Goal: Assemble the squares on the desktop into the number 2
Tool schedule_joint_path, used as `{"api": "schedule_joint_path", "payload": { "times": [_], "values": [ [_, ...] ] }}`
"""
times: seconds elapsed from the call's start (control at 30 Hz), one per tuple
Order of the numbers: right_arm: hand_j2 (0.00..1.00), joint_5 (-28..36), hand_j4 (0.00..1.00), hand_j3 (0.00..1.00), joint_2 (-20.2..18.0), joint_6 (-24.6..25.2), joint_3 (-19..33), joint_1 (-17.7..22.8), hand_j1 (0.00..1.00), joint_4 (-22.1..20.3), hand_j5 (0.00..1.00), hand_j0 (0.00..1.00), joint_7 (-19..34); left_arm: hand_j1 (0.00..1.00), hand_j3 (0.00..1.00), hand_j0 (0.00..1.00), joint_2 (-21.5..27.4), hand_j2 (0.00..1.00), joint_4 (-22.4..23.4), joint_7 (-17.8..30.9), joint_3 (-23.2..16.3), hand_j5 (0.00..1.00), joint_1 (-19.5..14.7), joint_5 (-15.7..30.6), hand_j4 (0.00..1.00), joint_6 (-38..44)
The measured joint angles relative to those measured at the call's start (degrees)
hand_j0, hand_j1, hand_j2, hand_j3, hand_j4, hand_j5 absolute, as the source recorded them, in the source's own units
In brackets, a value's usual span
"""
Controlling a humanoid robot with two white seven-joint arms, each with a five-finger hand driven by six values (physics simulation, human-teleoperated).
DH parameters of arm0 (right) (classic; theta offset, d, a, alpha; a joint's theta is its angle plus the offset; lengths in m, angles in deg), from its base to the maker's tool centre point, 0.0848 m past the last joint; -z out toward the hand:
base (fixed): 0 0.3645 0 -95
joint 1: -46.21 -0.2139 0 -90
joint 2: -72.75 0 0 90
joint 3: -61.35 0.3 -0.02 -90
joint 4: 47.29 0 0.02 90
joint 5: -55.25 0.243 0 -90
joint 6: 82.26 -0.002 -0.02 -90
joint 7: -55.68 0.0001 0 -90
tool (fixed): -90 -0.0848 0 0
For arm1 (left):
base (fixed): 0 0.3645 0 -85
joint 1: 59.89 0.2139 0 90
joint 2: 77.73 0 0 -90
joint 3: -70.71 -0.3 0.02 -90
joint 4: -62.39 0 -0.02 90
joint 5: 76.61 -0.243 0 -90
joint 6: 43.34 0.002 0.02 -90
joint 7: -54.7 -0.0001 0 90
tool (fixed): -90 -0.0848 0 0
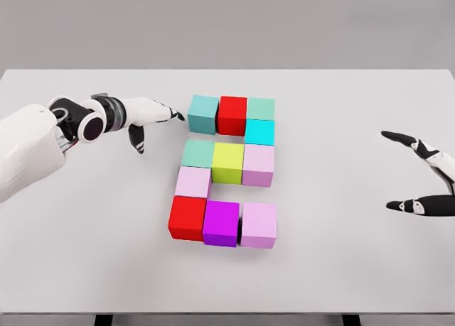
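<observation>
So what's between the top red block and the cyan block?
Head view: the mint block sits right of the top red block, directly above the cyan block.

Eleven cubes on the table [341, 269], laid between the two hands. Back row of three [232, 113] lies just right of the left hand's fingertips [174, 116]; one cube [259, 131] sits before that row's right end; middle row of three [227, 161] before it; one cube [193, 182] before that row's left end; front row of three [222, 223] nearest. Right hand's fingers [402, 136] lie well apart, right of the cubes
</observation>
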Motion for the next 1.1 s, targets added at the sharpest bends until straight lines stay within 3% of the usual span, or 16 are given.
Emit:
{"api": "schedule_joint_path", "payload": {
  "times": [0.57, 1.1],
  "values": [
    [1.0, -3.9, 1.0, 1.0, -3.2, 0.0, 0.0, 0.5, 1.0, 0.5, 1.0, 1.0, 0.0, 1.0, 1.0, 1.0, -0.4, 1.0, -0.4, 0.0, -0.1, 1.0, 0.0, 0.0, 1.0, -0.1],
    [1.0, -4.9, 1.0, 1.0, -3.5, 0.0, 0.0, 0.5, 1.0, 0.4, 1.0, 1.0, 0.0, 1.0, 1.0, 1.0, -1.3, 1.0, -0.8, 0.0, -0.1, 1.0, 0.1, 0.0, 1.0, -0.1]
  ]
}}
